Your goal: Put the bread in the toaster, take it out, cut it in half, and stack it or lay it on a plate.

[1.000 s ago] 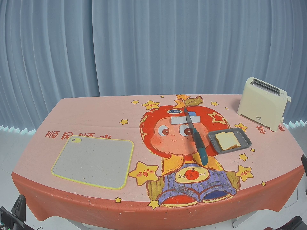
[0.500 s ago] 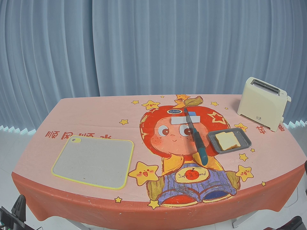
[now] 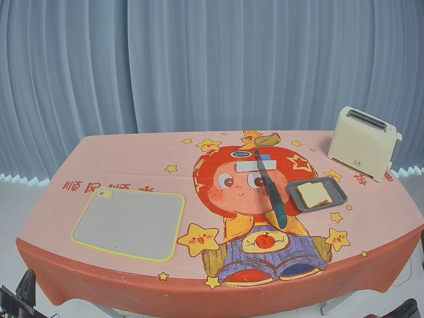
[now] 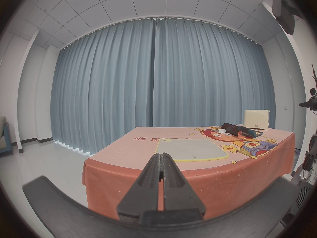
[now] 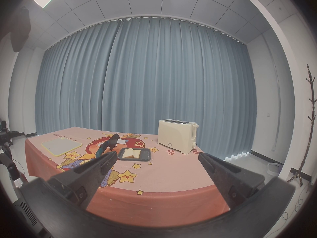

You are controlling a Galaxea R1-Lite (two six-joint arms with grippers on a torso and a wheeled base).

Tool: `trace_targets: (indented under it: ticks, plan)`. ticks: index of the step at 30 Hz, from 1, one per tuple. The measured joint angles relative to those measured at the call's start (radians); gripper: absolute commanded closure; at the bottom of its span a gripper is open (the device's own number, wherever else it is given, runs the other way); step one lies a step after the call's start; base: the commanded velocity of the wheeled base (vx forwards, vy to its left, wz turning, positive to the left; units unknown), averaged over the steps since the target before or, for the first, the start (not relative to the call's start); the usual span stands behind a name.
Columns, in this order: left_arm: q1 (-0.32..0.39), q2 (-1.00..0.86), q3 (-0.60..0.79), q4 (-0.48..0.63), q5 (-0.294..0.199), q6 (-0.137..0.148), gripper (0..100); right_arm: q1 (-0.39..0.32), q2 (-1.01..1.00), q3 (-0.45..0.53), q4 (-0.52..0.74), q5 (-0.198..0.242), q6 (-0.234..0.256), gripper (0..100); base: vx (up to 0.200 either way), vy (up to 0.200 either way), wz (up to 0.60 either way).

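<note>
Nothing on the table had stirred since a second ago. Only the dark sliver of the right arm (image 3: pixel 422 236), at the 3 o'clock edge of the head view, had slipped lower and nearly out.

Taking the centre of the pink cartoon-print tablecloth (image 3: pixel 132 164) as the dial, the cream two-slot toaster (image 3: pixel 362 143) stood at 2 o'clock. The flat grey cutting board with a yellow rim (image 3: pixel 128 224) lay at 8 o'clock. The teal-handled kitchen knife (image 3: pixel 272 191) sat near the middle, its blade propped on a small white rest block (image 3: pixel 247 166). It lay between the board and the bread.

The pale square bread slice (image 3: pixel 314 194) lay flat in the shallow dark grey rectangular tray (image 3: pixel 338 190), just at the knife's 3 o'clock.

The right gripper (image 5: pixel 157 156) hung off the near table edge, fingers spread wide and empty, with the bread well ahead of them. The left gripper (image 4: pixel 161 172) was pressed closed on nothing, well apart from the bread.
</note>
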Motion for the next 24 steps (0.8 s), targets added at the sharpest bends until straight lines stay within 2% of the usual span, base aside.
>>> trace_targets:
  ticks: [16,24]
  plan:
    - [0.0,0.0,0.0,0.0,0.0,0.0,100,0.0,-0.106,0.062,0.0,-0.01,0.001,0,0.0,0.0,0.0]
    - [0.0,0.0,0.0,0.0,0.0,0.0,100,-0.024,-0.147,0.095,0.0,-0.011,0.001,0,0.0,0.0,0.0]
